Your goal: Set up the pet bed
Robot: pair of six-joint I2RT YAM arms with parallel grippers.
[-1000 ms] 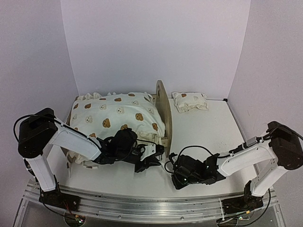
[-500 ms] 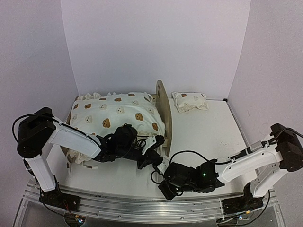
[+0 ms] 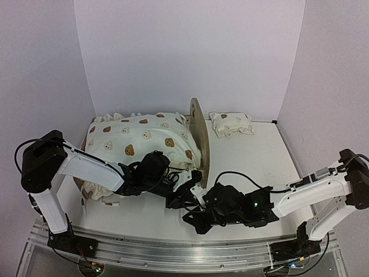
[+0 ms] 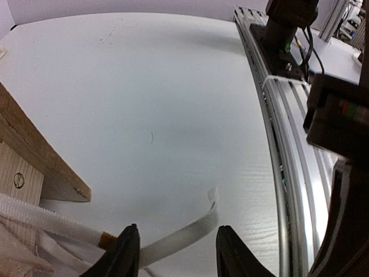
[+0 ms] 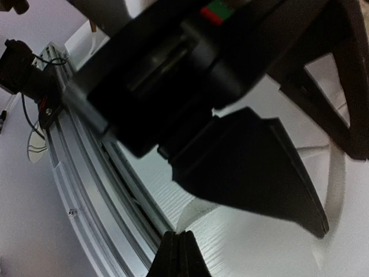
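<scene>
The pet bed stands at the left, its rounded wooden headboard upright. The cream bear-print bedding is heaped over it and hides its base. My left gripper is low at the bed's near right corner, open. In the left wrist view a white strap from the bedding hangs above the table between the left gripper's spread fingers, its curled end free. The frame's wooden corner shows at the left. My right gripper sits just in front, shut; the strap's end shows just beyond its tips.
The small bear-print pillow lies at the back, right of the headboard. The metal rail runs along the near table edge, close to both grippers. White walls enclose the table on three sides.
My right gripper has moved left along the front of the table, up to the left gripper. The left gripper has stayed almost in place.
</scene>
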